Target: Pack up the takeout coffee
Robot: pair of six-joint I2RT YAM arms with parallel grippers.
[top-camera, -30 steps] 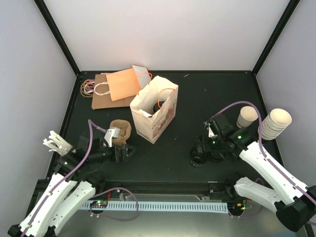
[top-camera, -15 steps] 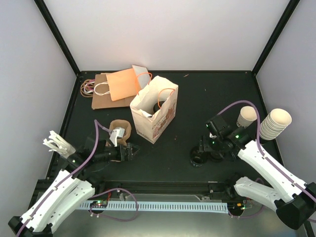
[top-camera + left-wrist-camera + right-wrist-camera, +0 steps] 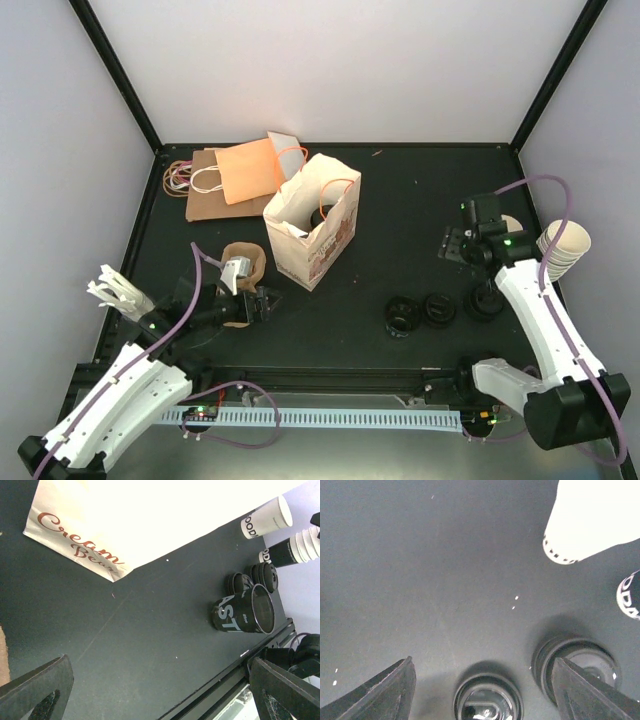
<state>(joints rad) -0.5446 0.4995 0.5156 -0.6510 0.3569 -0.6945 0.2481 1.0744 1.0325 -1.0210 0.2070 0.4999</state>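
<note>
The takeout coffee (image 3: 265, 519), a cream paper cup with a dark printed band, stands at the right of the table. In the top view my right arm covers most of this cup (image 3: 514, 223). The right wrist view shows it upper right (image 3: 587, 520). My right gripper (image 3: 455, 243) hangs open just left of it, above the table. Nothing is between the jaws of that gripper (image 3: 485, 700); a black lid (image 3: 487, 702) lies on the table below them. My left gripper (image 3: 262, 303) is open and empty, low over the table near the front left (image 3: 165, 695).
An open white paper bag (image 3: 313, 232) stands mid-table. A brown cup sleeve (image 3: 243, 262) lies by my left gripper. A black cup and two stacks of black lids (image 3: 437, 308) sit front right, and a stack of cream cups (image 3: 560, 248) at the right edge. Flat orange and brown bags (image 3: 240, 172) lie back left.
My right arm has lifted away from the black lids and swung back and right, next to the paper cup, its jaws narrowing slightly. The left gripper shifted a little to the right.
</note>
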